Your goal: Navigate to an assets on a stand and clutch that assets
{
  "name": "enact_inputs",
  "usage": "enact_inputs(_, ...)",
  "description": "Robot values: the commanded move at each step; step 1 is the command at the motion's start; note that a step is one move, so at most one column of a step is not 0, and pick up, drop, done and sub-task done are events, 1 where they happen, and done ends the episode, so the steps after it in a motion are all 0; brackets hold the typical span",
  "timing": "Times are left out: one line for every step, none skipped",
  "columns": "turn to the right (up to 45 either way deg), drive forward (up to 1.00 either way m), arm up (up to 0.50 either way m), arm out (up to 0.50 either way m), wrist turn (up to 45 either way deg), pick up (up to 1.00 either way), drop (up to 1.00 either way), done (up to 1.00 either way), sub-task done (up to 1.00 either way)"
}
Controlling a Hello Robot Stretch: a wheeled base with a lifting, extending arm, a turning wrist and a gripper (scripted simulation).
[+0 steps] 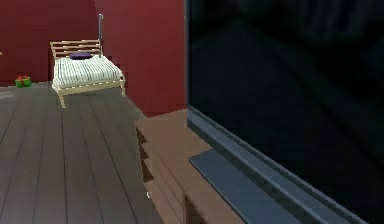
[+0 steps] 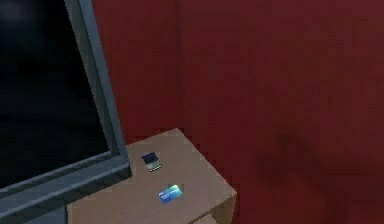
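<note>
Filling the right half of the forward view is a large dark television (image 1: 290,80) with a grey-blue frame, standing on a low brown stand (image 1: 170,150) whose near corner reaches down toward the bottom centre of the frame. Dark plank floor (image 1: 70,160) covers the left and lower left, and deep red walls (image 1: 150,50) rise behind. In the upper left a small bed (image 1: 88,72) with a slatted wooden headboard and a pale striped mattress stands on the floor. A dark rounded thing (image 1: 80,57) lies near the bed's head, and a thin dark pole (image 1: 100,30) rises just behind it. At the far left edge a small green and red thing (image 1: 22,81) sits on the floor. In the arm side view the television (image 2: 45,90) takes the left side, its grey frame slanting down to the stand (image 2: 205,172) at the bottom centre, with red wall (image 2: 280,90) across the right. Two small things lie on the stand's bare top beside the screen's lower corner: a small dark and white object (image 2: 152,160) close to the frame, and a small blue flat object (image 2: 171,193) lower in the frame, near it but apart. Which of the two the task means cannot be told. Whether the claw is open, closed or gripping anything cannot be told either.
</note>
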Motion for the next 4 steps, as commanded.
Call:
enact_inputs(0.0,0.0,0.5,0.0,0.0,0.0,0.0,0.0,0.0)
enact_inputs(0.0,0.0,0.34,0.0,0.0,0.0,0.0,0.0,0.0)
enact_inputs(0.0,0.0,0.0,0.18,0.0,0.0,0.0,0.0,0.0)
enact_inputs(0.0,0.0,0.0,0.0,45.0,0.0,0.0,0.0,0.0)
